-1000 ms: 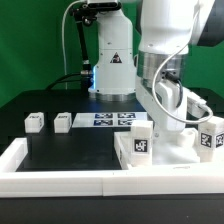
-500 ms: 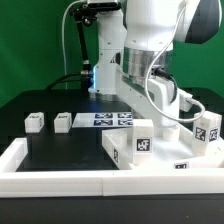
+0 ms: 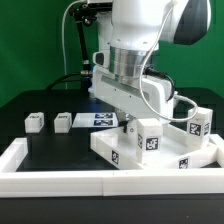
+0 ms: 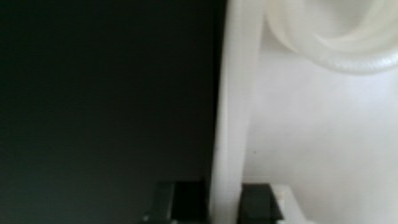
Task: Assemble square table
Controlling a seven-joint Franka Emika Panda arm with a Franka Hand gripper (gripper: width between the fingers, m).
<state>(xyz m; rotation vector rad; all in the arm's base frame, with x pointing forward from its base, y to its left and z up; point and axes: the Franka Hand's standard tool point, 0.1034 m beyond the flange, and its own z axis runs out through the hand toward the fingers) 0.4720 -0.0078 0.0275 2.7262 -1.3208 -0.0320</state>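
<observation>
**A:** Exterior view?
**B:** The square table [image 3: 172,150] lies at the exterior view's right. The loose legs [image 3: 35,122] sit well apart from it, toward the left.
**A:** Wrist view?
**B:** The tool [image 4: 221,203] is clamped on its rim [image 4: 228,120], which runs lengthwise between the fingers.

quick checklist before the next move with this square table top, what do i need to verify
1. Hand shut on the tabletop rim: ok. In the wrist view, the fingers sit either side of the thin white edge.
2. Mounted legs upright on the tabletop: ok.
3. Mounted legs fully seated: cannot tell.
4. Loose legs apart from the tabletop, on the exterior view's left: ok.
5. Tabletop's near corner apart from the border rail: cannot tell.
</observation>
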